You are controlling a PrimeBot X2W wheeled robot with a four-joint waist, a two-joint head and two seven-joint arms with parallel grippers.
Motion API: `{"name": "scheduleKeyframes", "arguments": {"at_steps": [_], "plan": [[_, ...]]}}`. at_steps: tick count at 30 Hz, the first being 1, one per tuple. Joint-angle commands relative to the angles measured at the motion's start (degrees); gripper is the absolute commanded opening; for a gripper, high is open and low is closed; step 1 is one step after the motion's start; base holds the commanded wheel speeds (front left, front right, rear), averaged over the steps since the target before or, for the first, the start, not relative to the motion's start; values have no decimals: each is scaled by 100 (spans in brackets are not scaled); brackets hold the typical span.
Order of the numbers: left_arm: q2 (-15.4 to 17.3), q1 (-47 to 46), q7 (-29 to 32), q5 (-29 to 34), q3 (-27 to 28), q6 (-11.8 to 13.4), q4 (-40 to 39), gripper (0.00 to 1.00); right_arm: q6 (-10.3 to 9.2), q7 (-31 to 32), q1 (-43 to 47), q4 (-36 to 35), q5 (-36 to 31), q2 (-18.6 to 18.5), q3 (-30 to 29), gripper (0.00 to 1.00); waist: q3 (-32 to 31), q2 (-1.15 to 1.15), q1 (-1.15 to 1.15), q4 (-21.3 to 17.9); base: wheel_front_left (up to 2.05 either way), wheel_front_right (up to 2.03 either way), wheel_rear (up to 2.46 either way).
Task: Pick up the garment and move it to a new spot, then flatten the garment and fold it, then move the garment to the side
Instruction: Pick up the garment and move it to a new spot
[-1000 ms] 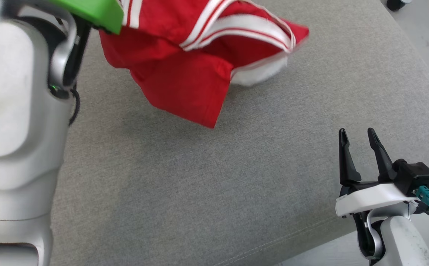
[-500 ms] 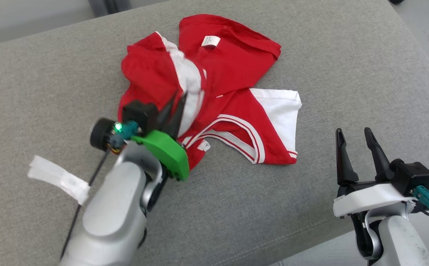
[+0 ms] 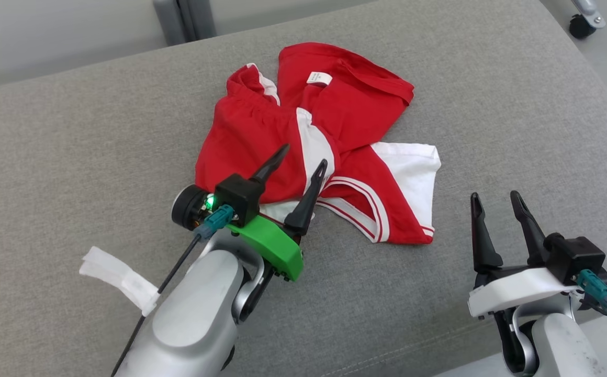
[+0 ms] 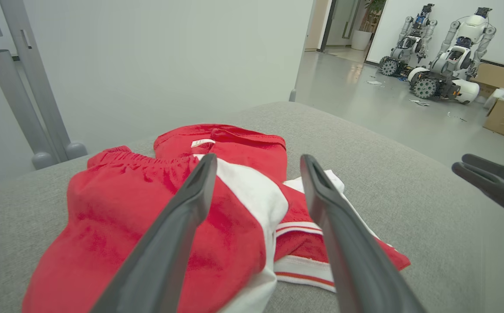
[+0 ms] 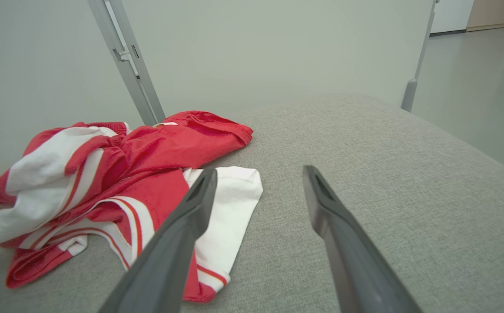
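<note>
Overhead, the head view shows the left tool (image 3: 305,155) spread wide with nothing between its fingers, its tips over the near edge of the garment (image 3: 350,104). The garment, red with white panels and stripes, lies crumpled on the grey surface (image 3: 73,131), just ahead of the left tool and ahead and to the left of the right tool (image 3: 494,194). The right tool is also wide and empty, near the surface's front edge and well apart from the cloth. A white label (image 3: 319,78) shows on the garment's far part.

From the left wrist, the left tool (image 4: 258,157) stands open over the garment (image 4: 117,204), which spreads below and beyond both fingers; whether they touch it cannot be told. The right tool's fingers (image 4: 495,182) show off to the right.

From the right wrist, the right tool (image 5: 259,169) is wide open above the surface (image 5: 386,174). The garment (image 5: 182,143) lies ahead and left, its white corner by the left finger.
</note>
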Motion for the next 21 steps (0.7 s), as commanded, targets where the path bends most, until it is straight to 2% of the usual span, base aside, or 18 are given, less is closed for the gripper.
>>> {"name": "scheduleKeyframes", "arguments": {"at_steps": [1,12,21], "plan": [[19,-17,-54,-20,88,70,-70,100,0,-19,109,23,-47,-3,2,100,-210,0,0,197,0,0,0],[529,757,-113,209,1205,492,-1118,100,0,-18,365,9,-147,-5,24,100,-675,0,0,863,0,0,0],[966,1605,-107,407,2087,609,-1700,100,0,-19,453,-27,-230,-4,35,100,-798,0,0,1261,0,0,0]]}}
